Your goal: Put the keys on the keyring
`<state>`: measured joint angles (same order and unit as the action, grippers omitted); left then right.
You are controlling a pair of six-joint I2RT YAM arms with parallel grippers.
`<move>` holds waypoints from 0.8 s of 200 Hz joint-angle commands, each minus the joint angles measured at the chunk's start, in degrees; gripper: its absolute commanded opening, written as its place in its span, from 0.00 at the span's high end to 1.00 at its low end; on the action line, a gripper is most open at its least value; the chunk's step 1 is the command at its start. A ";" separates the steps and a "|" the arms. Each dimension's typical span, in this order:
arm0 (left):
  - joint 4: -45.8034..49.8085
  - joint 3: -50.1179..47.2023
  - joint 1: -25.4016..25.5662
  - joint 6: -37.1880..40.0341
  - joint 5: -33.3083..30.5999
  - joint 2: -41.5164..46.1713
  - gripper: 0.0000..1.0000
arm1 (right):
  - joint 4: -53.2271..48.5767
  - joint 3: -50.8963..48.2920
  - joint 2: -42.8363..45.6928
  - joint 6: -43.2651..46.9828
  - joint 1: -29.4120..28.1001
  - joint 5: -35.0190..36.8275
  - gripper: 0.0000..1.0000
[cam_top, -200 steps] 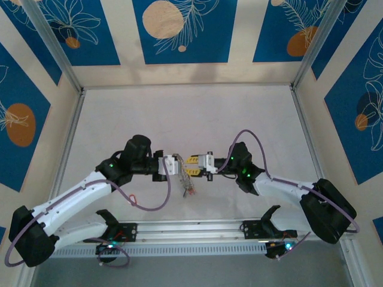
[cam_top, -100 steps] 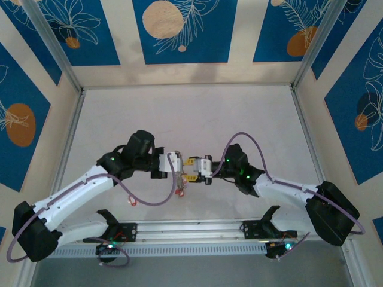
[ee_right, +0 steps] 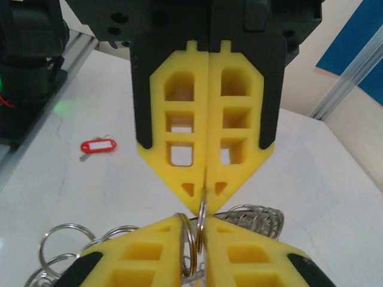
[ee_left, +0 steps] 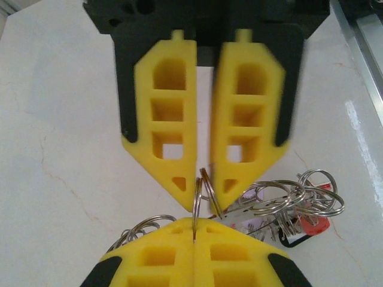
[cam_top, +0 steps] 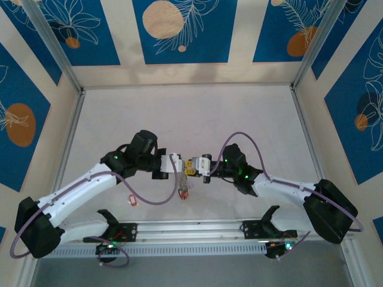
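The left gripper (ee_left: 194,224) had its fingers pressed together on the edge of the keyring (ee_left: 206,194) above the table (ee_left: 60,149), while the right gripper (ee_right: 192,222), tip to tip with it, was closing on the same ring, the keys (ee_left: 287,206) bunched just beside and a red tag (ee_right: 99,145) lying well apart.

The left gripper (ee_left: 195,226) and right gripper (ee_left: 206,204) have bright yellow fingers on black mounts. The keyring (ee_right: 191,245) is shiny silver-grey; the keys (ee_left: 286,222) beside it are silver, one tag red. Left of the keyring, a loose key tag (ee_right: 99,145) is red with a white window. The table (cam_top: 179,113) is white with faint grey veins. Behind the keyring, the walls (cam_top: 197,42) are cream with blue panels bearing white leaf outlines and peach circles.
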<state>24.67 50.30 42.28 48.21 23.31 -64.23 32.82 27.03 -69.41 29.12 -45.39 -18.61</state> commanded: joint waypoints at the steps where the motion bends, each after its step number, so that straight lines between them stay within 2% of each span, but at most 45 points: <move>1: -2.09 2.14 0.59 1.25 2.72 -0.13 1.00 | 1.70 1.86 -0.96 0.07 -0.24 0.24 0.97; 9: -3.03 1.62 0.58 0.93 2.93 0.32 1.00 | 1.63 1.79 -0.51 0.08 -0.23 0.36 1.00; 19: -3.53 1.04 0.49 0.60 3.44 0.95 0.79 | 3.24 0.93 0.05 -0.10 -0.22 0.78 1.00; 28: -1.63 1.17 0.52 0.15 4.87 1.56 0.68 | 6.32 -0.48 0.40 -0.27 -0.14 1.02 1.00; 48: 6.39 1.67 0.51 0.84 5.39 4.28 0.62 | 7.00 -1.85 2.41 1.80 0.06 -0.68 1.00; 65: 6.85 0.15 0.49 0.11 2.01 7.83 0.55 | 4.57 -2.22 4.60 3.34 0.17 -2.94 1.00; 95: 0.66 -4.33 0.50 -3.67 1.20 12.54 0.54 | 10.78 -3.75 3.35 1.85 1.75 -6.81 1.00; 122: -5.50 -7.77 0.52 -5.60 3.62 13.67 0.54 | 9.56 -1.82 2.81 0.39 2.65 -11.17 1.00; 160: -11.57 -8.82 0.51 -7.08 4.46 12.06 0.60 | 8.82 -0.33 2.32 0.25 3.46 -14.56 1.00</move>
<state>19.73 42.24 42.33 42.96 25.21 -51.64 39.33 23.86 -67.42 29.82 -42.37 -28.64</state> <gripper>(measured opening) 0.413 0.066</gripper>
